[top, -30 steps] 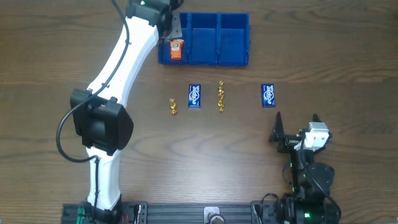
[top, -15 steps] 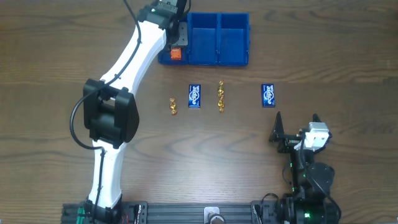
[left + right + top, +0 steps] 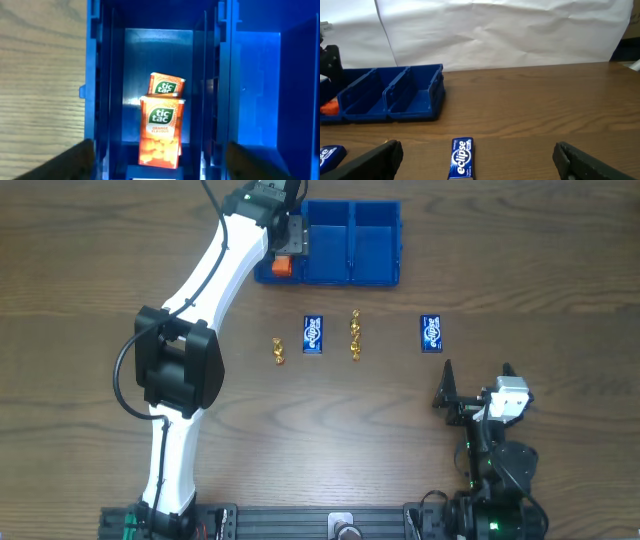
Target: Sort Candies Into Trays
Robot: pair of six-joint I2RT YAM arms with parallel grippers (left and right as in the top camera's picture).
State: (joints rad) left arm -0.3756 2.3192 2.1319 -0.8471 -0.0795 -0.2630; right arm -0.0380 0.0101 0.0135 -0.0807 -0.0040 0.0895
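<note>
The blue three-compartment tray [image 3: 372,278] stands at the back of the table. My left gripper [image 3: 289,236] hangs open over its left compartment [image 3: 116,100], where two orange candy boxes [image 3: 161,131] lie, one partly over the other; an orange box [image 3: 281,266] also shows from above. Nothing is between the left fingers [image 3: 75,161]. On the table lie two blue candy packs [image 3: 313,334] [image 3: 432,333] and gold wrapped candies [image 3: 279,350] [image 3: 355,335]. My right gripper [image 3: 475,386] stands open near the front right, with a blue pack [image 3: 461,158] just beyond it.
The tray's middle and right compartments [image 3: 375,240] hold nothing that I can see. A white sheet [image 3: 500,30] hangs behind the table's far edge. Bare wood [image 3: 80,300] spreads to the left and right of the candy row.
The left arm's elbow swung right and its gripper shifted over the tray's left compartment. The orange box in that compartment is now more covered by the left gripper. The right arm stayed still.
</note>
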